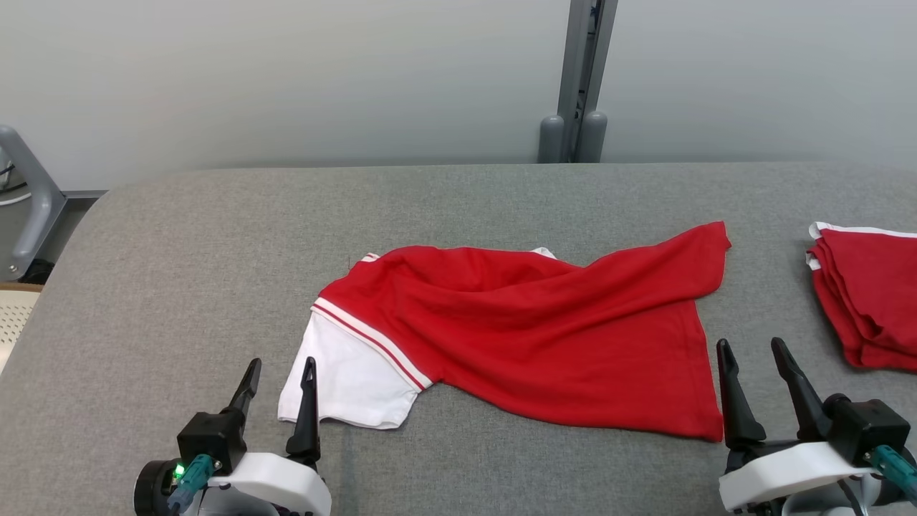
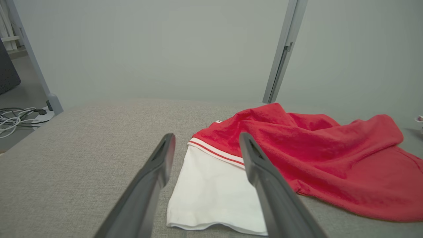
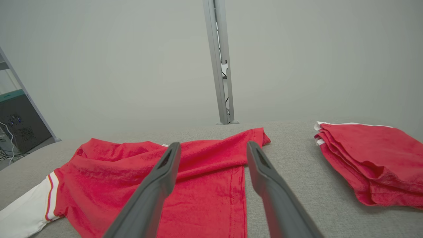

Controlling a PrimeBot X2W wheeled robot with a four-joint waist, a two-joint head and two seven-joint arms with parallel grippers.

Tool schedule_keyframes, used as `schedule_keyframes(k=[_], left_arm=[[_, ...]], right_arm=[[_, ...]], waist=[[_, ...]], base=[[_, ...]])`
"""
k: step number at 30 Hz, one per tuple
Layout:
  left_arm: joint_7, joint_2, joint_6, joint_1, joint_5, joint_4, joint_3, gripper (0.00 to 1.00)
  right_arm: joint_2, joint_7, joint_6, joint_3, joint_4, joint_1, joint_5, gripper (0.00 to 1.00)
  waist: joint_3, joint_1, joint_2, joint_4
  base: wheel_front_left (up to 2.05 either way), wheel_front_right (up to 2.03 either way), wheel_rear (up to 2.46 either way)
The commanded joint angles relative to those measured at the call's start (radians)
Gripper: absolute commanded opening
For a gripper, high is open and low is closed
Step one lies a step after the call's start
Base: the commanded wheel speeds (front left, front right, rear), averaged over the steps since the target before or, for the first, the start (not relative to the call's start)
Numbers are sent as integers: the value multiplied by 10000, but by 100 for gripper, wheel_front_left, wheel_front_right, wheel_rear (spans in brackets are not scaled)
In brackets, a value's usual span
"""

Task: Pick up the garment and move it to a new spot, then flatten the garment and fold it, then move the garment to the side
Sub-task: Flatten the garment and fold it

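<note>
1. Both claws hang low over the near edge of the grey counter, fingers pointing away from the robot. The left claw is fully parted and grips nothing. The right claw is parted about as far and is likewise empty.
2. The red T-shirt lies on the counter between the two claws and a little beyond them. Its white sleeve sits just ahead of the left claw's right finger. Its hem runs just to the left of the right claw.
3. As I read it, the shirt rests in its working spot but is not yet flattened. The top layer is twisted into ridges, and one corner is flung out beyond the right claw. Flattening, folding and setting aside all remain.
4. Its long axis runs crosswise, from one claw to the other. The shoulder end points toward the left claw's side and the hem toward the right claw's side.
5. A stack of folded red garments lies to the right of the right claw, apart from the shirt. It probably marks where finished pieces go.
</note>
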Motion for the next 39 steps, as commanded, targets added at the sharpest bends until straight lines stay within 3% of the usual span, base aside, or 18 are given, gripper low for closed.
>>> schedule_keyframes(k=[1, 18, 22, 27, 34, 39], left_arm=[[-44, 11, 23, 44, 132, -63, 69, 100], [-44, -115, -175, 164, 346, 89, 278, 100], [74, -96, -325, 34, 286, 727, 132, 100], [1147, 122, -452, -590, 124, 1752, 84, 100], [2680, 390, -263, -1469, -234, 3271, 370, 100], [2761, 412, -193, -1823, -473, 3800, 572, 100]], right_arm=[[-53, -73, 5, 15, -5, 96, 73, 100], [-53, -76, 5, 197, 228, -20, -6, 100], [-53, -76, 5, 206, 270, 3, -15, 100], [-54, -74, 5, 260, 364, 0, -32, 100], [-53, -75, 5, 441, 486, -99, 59, 100], [-53, -75, 5, 441, 517, -153, 45, 100]], waist=[[-16, 0, 0, 5], [-174, 0, 0, -19], [-179, 0, 0, -39], [-146, 0, 0, -114], [9, 0, 0, -430], [120, 0, 0, -651]], base=[[0, 0, 0], [0, 0, 0], [0, 0, 0], [0, 0, 0], [0, 0, 0], [0, 0, 0]])
